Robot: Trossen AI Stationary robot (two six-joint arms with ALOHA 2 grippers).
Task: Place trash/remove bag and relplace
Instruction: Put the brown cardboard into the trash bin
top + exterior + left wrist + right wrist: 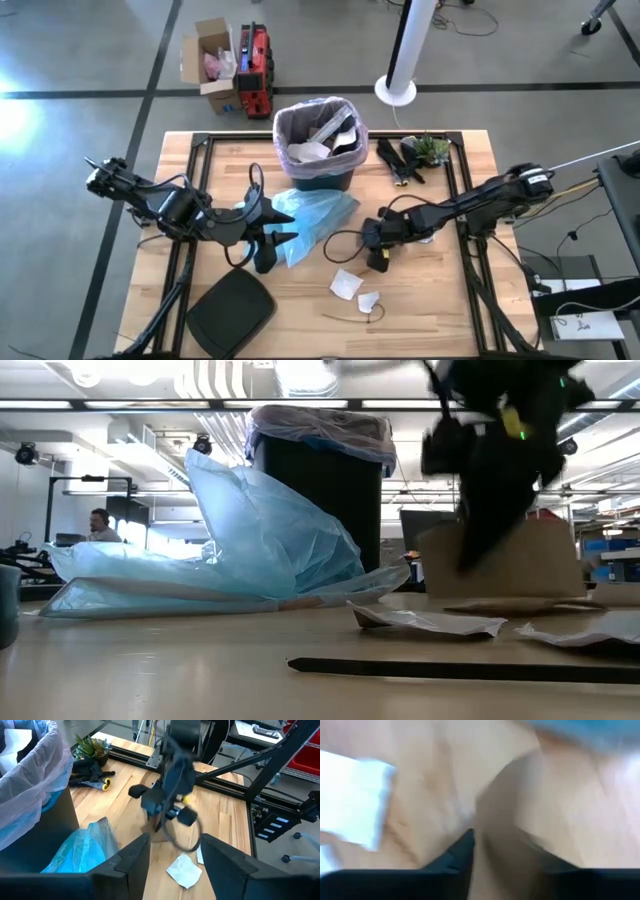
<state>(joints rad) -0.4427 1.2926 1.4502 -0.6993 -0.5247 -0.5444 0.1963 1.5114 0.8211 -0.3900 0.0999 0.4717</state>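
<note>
A black bin (318,172) at the table's far middle wears the pinkish-white bag (290,125) and holds paper trash (325,140). My right gripper (379,258) is near the table's middle, shut on a brown paper piece (520,560). Two white scraps (347,285) (368,300) lie flat nearer the front edge. My left gripper (272,236) hovers open beside a light blue bag (318,215) that lies crumpled in front of the bin, with nothing between its fingers. My right gripper pinches the brown paper piece near its upper edge (495,825) between its two fingers, slanting down from above. The piece stands upright below the fingers (480,550). Its lower edge (500,596) is close to the table; whether it touches, I cannot tell.
A black lid (232,312) lies at the near left. Black and green clutter (410,155) sits right of the bin. A thin dark strip (450,670) lies near the front edge. Black frame rails (462,190) run along the table's sides.
</note>
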